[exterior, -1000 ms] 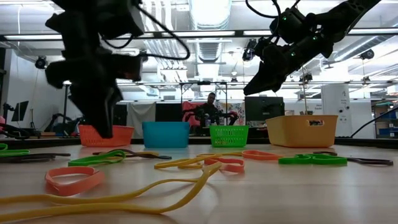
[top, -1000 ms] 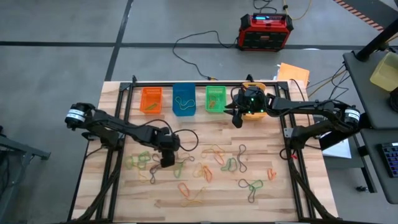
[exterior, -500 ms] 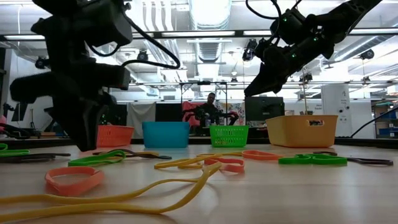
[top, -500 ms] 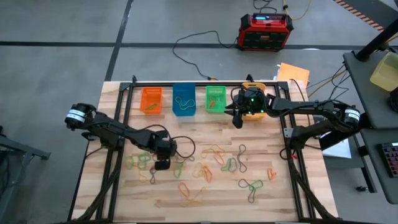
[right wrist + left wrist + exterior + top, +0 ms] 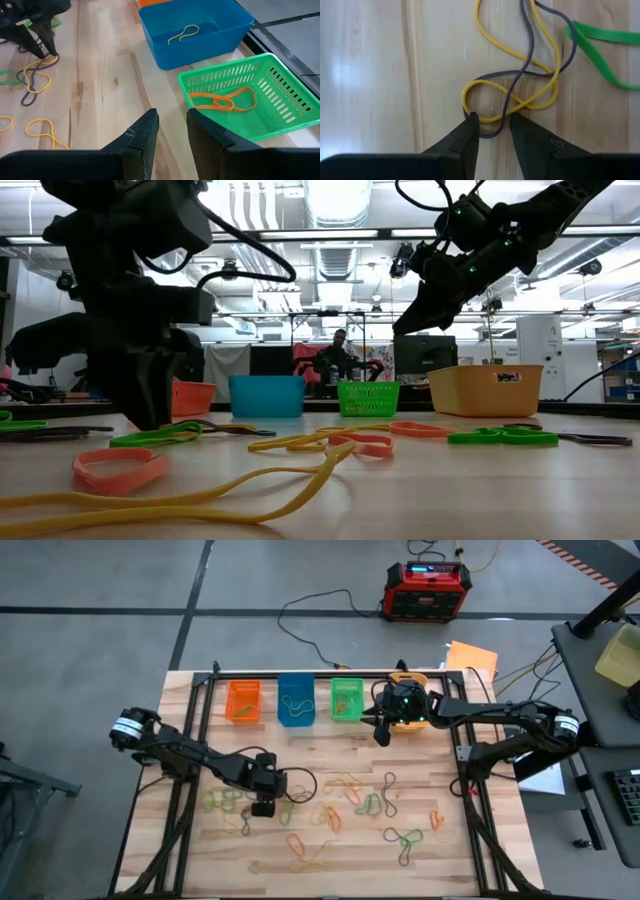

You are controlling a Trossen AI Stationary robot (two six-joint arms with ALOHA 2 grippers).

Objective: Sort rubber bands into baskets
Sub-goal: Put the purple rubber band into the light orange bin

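the yellow rubber band [image 5: 512, 97] i'm going for is lying flat on the bench [image 5: 470, 850], tangled with a dark band [image 5: 530, 60], well in front of the blue basket [image 5: 243, 700]. it looks thin, limp and light, likely dragging its neighbour, so i'm aiming for the near loop. left gripper [image 5: 494, 125] jaws are straddling it, slightly spread. right gripper [image 5: 381, 730] is hovering by the green basket [image 5: 346, 698], jaws narrowly parted, empty.

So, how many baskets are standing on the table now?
4, in one row along the table's far edge: the orange basket at the left, then the blue basket, the green basket, and the yellow-orange basket, which the right arm partly hides from above.
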